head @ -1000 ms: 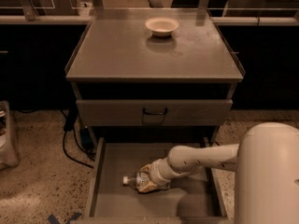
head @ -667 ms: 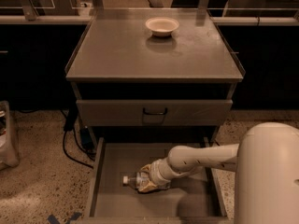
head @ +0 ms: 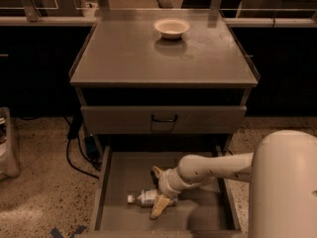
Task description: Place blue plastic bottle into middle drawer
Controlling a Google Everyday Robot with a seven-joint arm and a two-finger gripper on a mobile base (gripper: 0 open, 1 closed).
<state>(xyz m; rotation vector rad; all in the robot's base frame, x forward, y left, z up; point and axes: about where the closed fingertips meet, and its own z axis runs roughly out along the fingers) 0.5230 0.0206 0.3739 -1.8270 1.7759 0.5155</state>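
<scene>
Blue plastic bottle (head: 142, 198) in middle drawer (head: 124, 175), claw (head: 154, 192) splayed over it, arm (head: 218, 166) low

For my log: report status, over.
Claw open, inside middle drawer. Blue plastic bottle lying on its floor, at the claw. White bowl on cabinet top.

The middle drawer (head: 128, 176) is carrying the blue plastic bottle (head: 145, 198) on its bare floor, lying on its side with its cap pointing left of the gripper (head: 158, 189). The gripper is hanging low inside the drawer, fingers spread, the nearer one overlapping the bottle. Far behind the claw, the cabinet top (head: 124, 58) is carrying a white bowl (head: 171, 28).
</scene>
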